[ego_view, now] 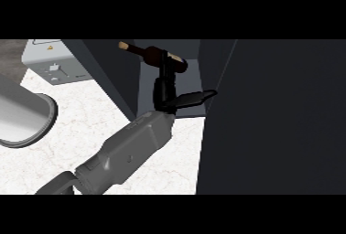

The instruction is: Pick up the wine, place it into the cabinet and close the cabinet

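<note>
— Reaching upward, how is the hand (167, 89) posed?
— Stretched into the open cabinet (177, 77), fingers curled round the wine (150, 52); the bottle is held tilted at the fingertips, thumb splayed rightward.

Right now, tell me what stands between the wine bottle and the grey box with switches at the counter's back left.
In the head view, a dark cabinet panel stands between the wine bottle and the grey box; nothing else shows there.
</note>
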